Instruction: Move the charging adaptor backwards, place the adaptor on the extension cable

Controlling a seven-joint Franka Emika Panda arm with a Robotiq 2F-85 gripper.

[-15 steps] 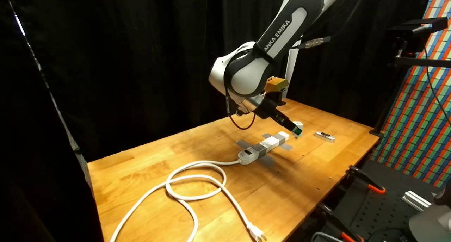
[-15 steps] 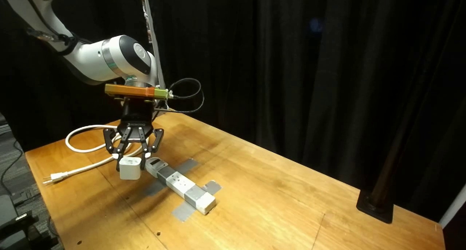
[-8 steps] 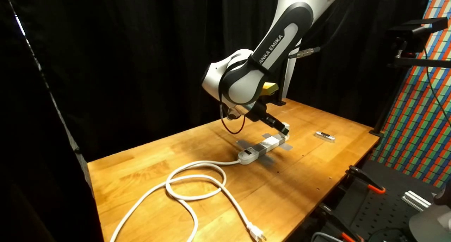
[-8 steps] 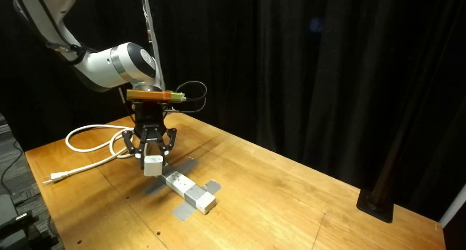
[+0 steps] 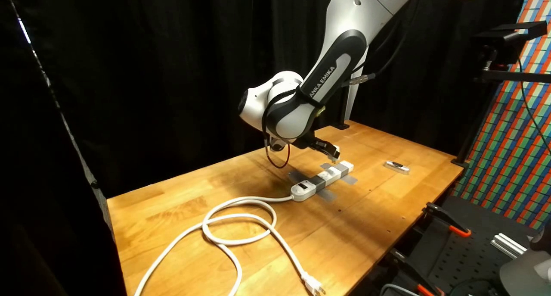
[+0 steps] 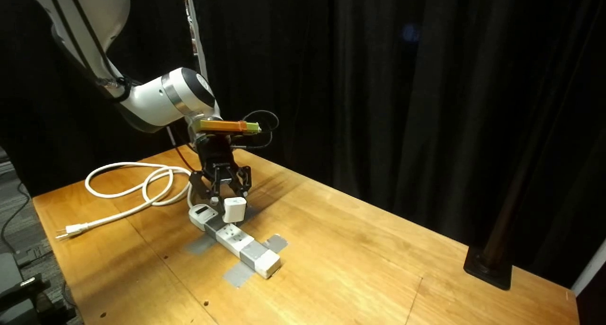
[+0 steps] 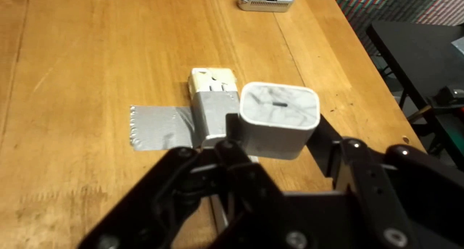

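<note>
Laid out on a honey-coloured wooden table (image 6: 355,263), pricked with a few small holes. Black curtains (image 6: 402,102) behind in both exterior views; in an exterior view, beyond the table, a panel (image 5: 495,171) chequered in red, green, blue and orange, plus a dark perforated board (image 5: 462,253) alongside. Two black clamps (image 5: 445,219) with orange parts near the table's edge. One charging adaptor (image 7: 279,118), white and boxy, pinched from both sides between the jaws, held in the air near the power strip (image 6: 235,240); hard to tell whether squarely above. One dark slot in the adaptor's end, in the wrist view. One extension cable (image 5: 304,191), loosely looped on the table, with the strip at one end and one white plug (image 5: 312,283) at the other. Two bands of grey tape (image 7: 163,129) across the strip, stuck to the table on either side. One silvery block (image 7: 266,3), dark on top, well apart from the strip.
</note>
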